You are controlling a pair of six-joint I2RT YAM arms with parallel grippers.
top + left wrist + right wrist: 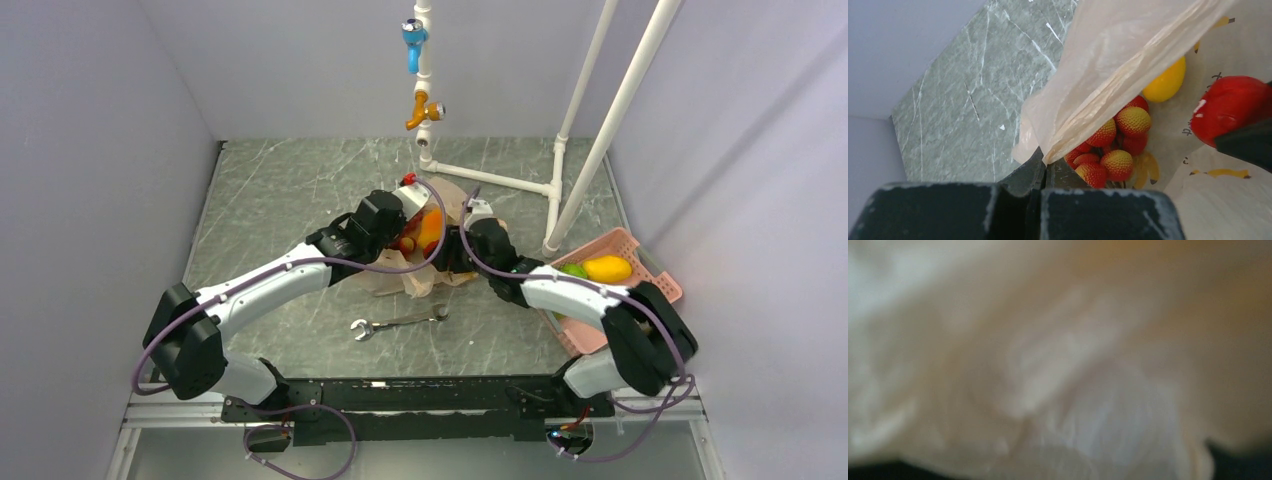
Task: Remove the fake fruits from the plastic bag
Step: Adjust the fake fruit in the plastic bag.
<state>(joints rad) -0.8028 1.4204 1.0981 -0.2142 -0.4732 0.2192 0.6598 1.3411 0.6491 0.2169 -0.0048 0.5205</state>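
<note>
L gripper (1044,169) pinches plastic bag (1108,60) rim; fake fruits (1133,121) inside.

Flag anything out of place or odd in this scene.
A metal wrench lies loose on the table just on the near side of the plastic bag, unrelated to any fruit. The right wrist view is only blurred plastic, its lens apparently pressed against the bag. Nothing looks spilled or damaged.
</note>
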